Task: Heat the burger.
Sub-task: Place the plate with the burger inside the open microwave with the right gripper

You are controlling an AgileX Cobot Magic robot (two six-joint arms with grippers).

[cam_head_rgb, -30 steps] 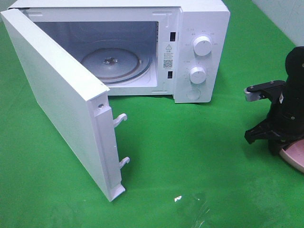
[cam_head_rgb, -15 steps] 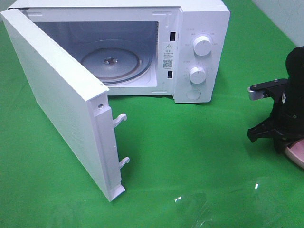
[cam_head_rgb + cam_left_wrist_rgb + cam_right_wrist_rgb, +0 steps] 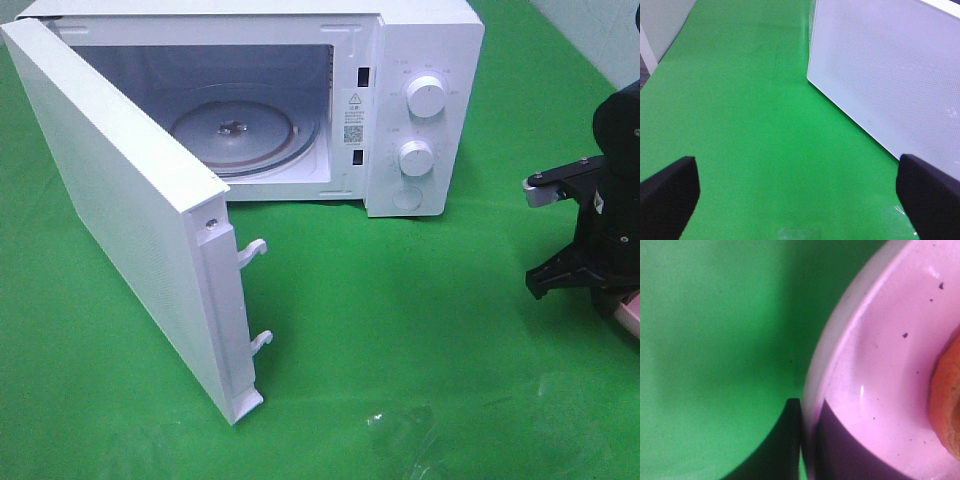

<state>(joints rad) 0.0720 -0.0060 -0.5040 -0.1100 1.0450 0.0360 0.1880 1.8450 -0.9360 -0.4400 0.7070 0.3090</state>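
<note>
We get only a blurred orange-brown sliver of the burger [image 3: 949, 400] at the frame edge. The pink plate [image 3: 630, 314] is mostly cut off. Lettering on the microwave [image 3: 440, 40] is too small to read.

A robot lab is being shown: the counter [image 3: 430, 330] is being covered by plain green cloth, and a lone white microwave [image 3: 425, 40] is being flanked by a black robot arm [image 3: 610, 230].

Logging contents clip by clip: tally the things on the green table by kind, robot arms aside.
white box-shaped microwave, door open: 1
round pink plate: 1
burger with golden-brown bun, only its edge visible: 1
Total: 3
</note>
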